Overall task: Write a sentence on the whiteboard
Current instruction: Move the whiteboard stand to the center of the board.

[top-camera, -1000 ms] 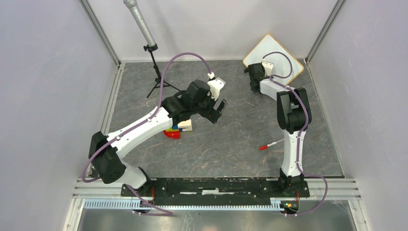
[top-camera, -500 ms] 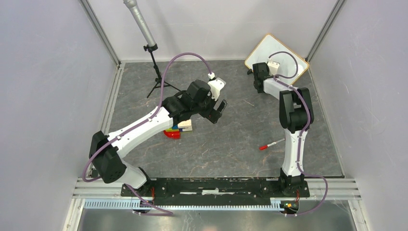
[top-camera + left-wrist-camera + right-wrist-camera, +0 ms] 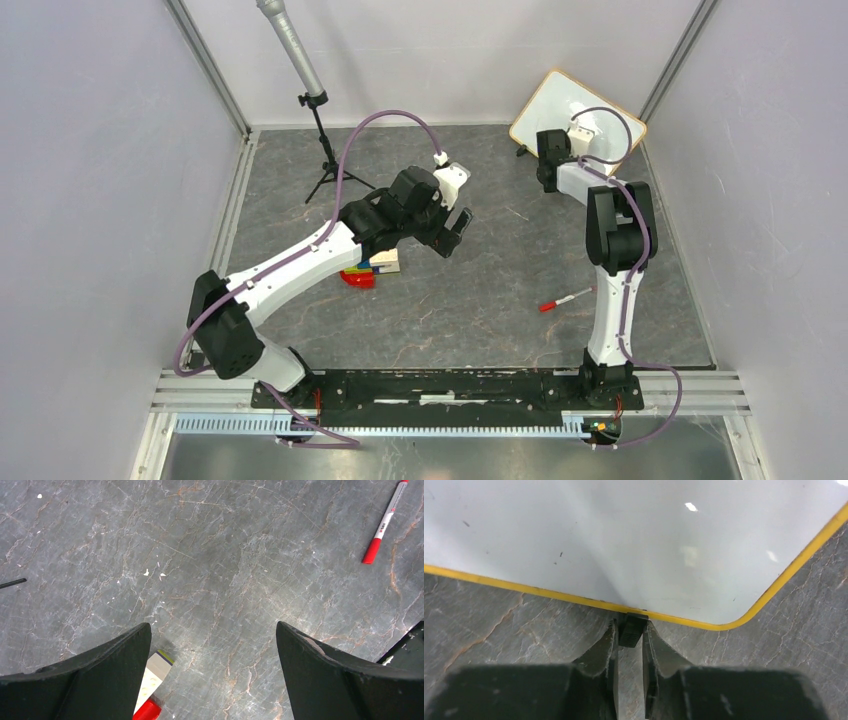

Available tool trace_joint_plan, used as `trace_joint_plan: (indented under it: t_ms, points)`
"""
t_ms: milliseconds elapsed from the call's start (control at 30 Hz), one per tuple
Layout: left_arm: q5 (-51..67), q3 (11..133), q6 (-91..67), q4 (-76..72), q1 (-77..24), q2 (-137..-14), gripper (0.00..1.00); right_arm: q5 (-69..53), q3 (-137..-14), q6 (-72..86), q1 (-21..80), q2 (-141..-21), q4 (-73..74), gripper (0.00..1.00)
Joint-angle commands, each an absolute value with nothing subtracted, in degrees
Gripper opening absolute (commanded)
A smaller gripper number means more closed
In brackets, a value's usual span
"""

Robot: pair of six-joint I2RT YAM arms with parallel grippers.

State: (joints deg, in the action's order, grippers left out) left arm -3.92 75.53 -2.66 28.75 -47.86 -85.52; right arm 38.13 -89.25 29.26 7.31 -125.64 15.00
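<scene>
From above, the whiteboard (image 3: 585, 98) is seen at the far right corner of the desk (image 3: 480, 300), turned corner-on to the arms. The right fingers (image 3: 546, 160) are placed at its near left edge. The left fingers (image 3: 458, 228) are held over the middle of the desk, well apart from the board. Coloured blocks (image 3: 365, 274) are partly covered by the left arm, a red marker (image 3: 563, 300) is found near the right arm's base, and a microphone stand (image 3: 318, 120) is set at the far left.

Over to the left wrist: the left fingers (image 3: 117, 667) are spread wide above bare grey stone, with nothing between them. The red marker (image 3: 384, 522) is caught at the upper right, and a corner of the blocks (image 3: 156, 672) is glimpsed just beside the left-hand finger.

Now the right wrist: the right fingers (image 3: 606, 652) are drawn close together and pinched on a small black clip foot (image 3: 631, 629) at the whiteboard's (image 3: 634, 540) yellow-framed lower edge. Only a white face with faint specks and glare is shown here.
</scene>
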Motion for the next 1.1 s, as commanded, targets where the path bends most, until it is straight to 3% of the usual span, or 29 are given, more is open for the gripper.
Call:
trace_joint_plan:
  t_ms: [0, 100, 667, 1067]
  points:
    - [-3.4, 77.0, -3.9, 29.0, -47.6, -85.3, 1.00, 38.3, -87.0, 26.3, 6.9, -123.5, 11.9, 0.10]
    - [-3.4, 77.0, -3.4, 29.7, -47.5, -84.9, 1.00, 35.6, -84.2, 24.7, 6.9, -121.6, 11.7, 0.00]
    - [2.4, 79.7, -0.1, 37.6, -45.3, -80.3, 1.00, 13.1, -58.4, 8.4, 10.3, -102.2, 2.7, 0.00]
    - [5.1, 81.4, -0.1, 43.6, -40.1, -74.0, 1.00, 7.4, -45.0, 3.7, 20.1, -87.6, 4.1, 0.00]
